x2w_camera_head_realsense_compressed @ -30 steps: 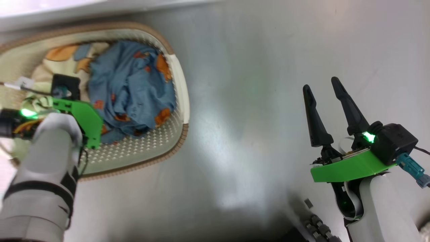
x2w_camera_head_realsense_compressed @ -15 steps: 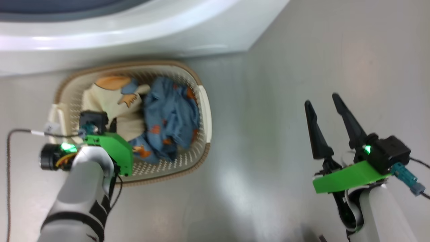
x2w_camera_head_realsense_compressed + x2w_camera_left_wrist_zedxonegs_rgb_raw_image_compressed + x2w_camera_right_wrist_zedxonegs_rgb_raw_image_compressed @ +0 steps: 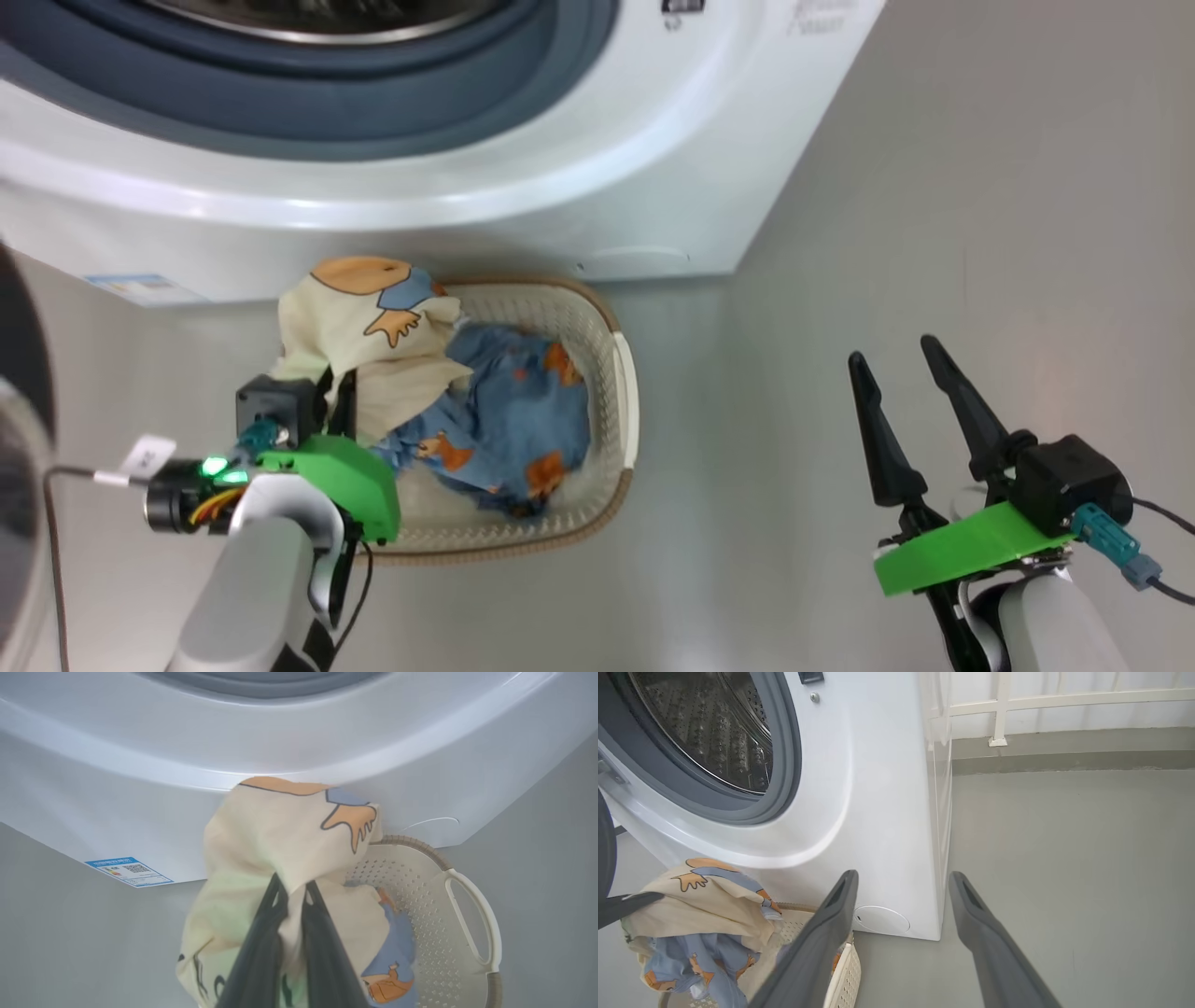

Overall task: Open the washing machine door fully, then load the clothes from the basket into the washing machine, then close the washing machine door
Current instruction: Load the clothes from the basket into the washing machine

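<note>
The washing machine (image 3: 597, 177) stands white at the top of the head view, its steel drum (image 3: 710, 732) open inside a grey-blue ring. The washing machine door (image 3: 17, 373) shows as a dark curve at the far left edge, swung open. In front sits the basket (image 3: 624, 392) with blue bear-print clothes (image 3: 523, 429) inside. My left gripper (image 3: 293, 886) is shut on the cream piece (image 3: 280, 826), which hangs lifted above the basket rim, with blue fabric trailing below it. My right gripper (image 3: 892, 350) stands open over bare floor to the right, holding nothing.
Grey floor (image 3: 980, 233) spreads to the right of the machine and the basket. A blue label sticker (image 3: 128, 871) sits low on the machine's front. A white railing (image 3: 1064, 700) and a low kerb run along the back in the right wrist view.
The head camera has tilted up, bringing the washing machine into view. My left gripper has risen out of the basket with the cream piece pinched in it. The right gripper stays open.
</note>
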Tool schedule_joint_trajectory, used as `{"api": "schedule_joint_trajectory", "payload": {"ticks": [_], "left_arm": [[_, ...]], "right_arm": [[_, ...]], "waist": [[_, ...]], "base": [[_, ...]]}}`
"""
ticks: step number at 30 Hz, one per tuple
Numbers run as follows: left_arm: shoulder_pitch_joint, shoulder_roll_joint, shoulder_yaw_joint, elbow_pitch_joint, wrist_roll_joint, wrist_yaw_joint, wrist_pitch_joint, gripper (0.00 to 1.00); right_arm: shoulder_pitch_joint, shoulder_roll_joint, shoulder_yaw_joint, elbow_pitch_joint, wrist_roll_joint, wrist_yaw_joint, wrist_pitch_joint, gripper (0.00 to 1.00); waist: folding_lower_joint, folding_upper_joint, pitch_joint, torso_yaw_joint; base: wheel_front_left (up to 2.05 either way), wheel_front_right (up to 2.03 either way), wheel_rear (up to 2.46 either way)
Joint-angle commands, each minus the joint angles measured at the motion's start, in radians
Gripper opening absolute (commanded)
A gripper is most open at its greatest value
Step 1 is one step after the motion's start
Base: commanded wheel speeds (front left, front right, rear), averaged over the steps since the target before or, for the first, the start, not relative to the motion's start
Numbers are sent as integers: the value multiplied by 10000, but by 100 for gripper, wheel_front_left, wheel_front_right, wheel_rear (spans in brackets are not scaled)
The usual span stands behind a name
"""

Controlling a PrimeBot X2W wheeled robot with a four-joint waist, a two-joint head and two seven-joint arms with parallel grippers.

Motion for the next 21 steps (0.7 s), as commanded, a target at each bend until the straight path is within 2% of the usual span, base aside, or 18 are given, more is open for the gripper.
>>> {"api": "schedule_joint_trajectory", "payload": {"ticks": [1, 11, 21], "left_arm": [[318, 297, 315, -424, -75, 71, -105, 0], [1938, 354, 449, -2898, -59, 199, -106, 0], [3485, 648, 719, -5446, -164, 337, -106, 0]], "right_arm": [[262, 17, 214, -153, -97, 17, -48, 100], [814, 15, 266, 55, -7, 17, -48, 100], [1209, -12, 272, 87, -54, 17, -48, 100]], "waist": [[0, 0, -759, 398], [0, 0, -1994, 503], [0, 0, -2968, 463]], "base": [[0, 0, 0], [0, 0, 0], [0, 0, 0]]}}
